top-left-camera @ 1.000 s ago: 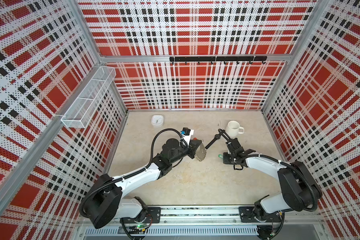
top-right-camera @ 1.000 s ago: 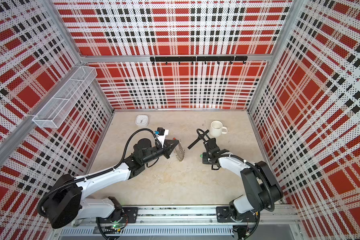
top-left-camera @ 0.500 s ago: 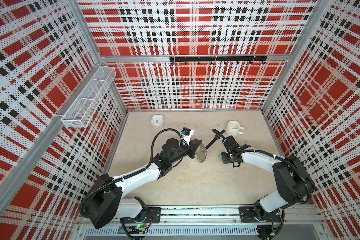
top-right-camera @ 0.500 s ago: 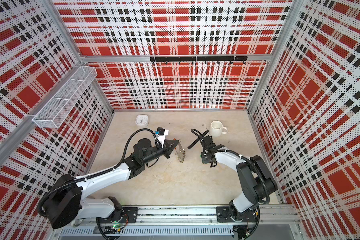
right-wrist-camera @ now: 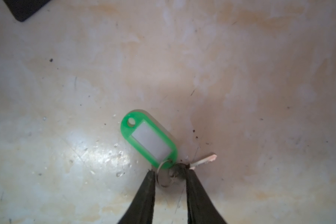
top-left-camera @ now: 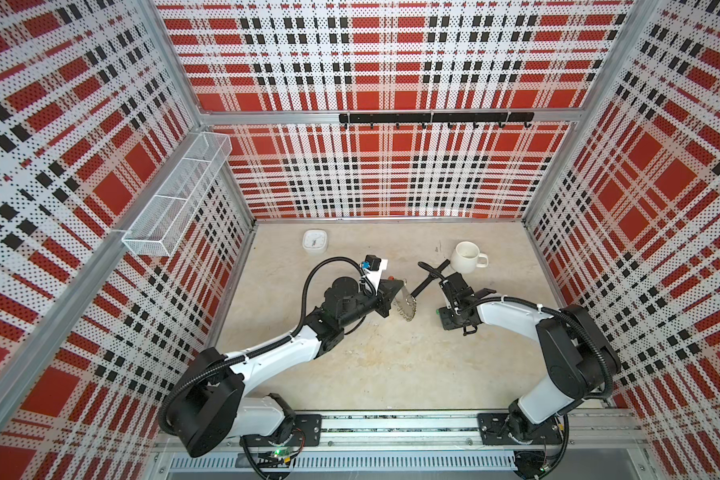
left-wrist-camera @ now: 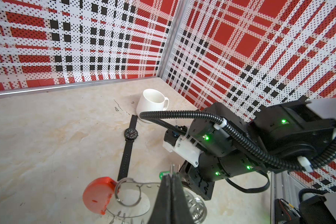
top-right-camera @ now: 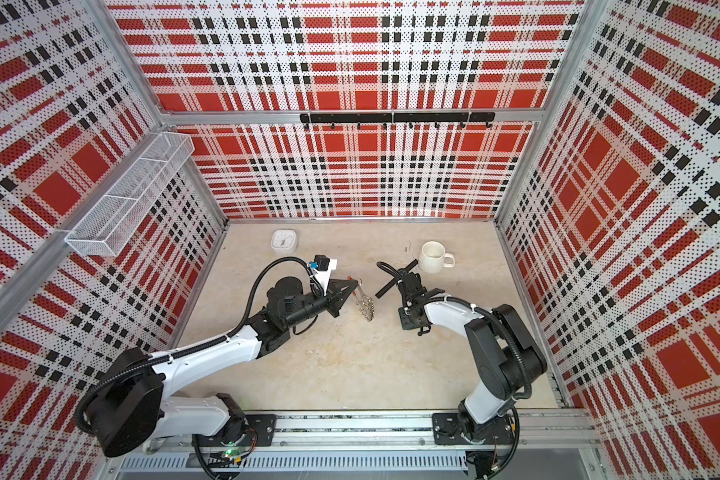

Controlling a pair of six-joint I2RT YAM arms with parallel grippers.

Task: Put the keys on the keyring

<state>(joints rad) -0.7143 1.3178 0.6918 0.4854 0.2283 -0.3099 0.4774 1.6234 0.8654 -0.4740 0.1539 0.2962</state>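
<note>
In both top views, left of centre, my left gripper [top-left-camera: 396, 293] is pinching the keyring [top-left-camera: 406, 308] tight, lifting it above the table [top-left-camera: 371, 374]. Right of centre, my right gripper [right-wrist-camera: 169, 171] is straddling the keys [right-wrist-camera: 153, 142] with its jaws parted, the green tag lying flat.

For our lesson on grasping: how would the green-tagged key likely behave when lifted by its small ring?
The keys would probably dangle and swing, being joined only by a loose ring. They look light. Lying flat on the table, they may slide rather than roll.
</note>
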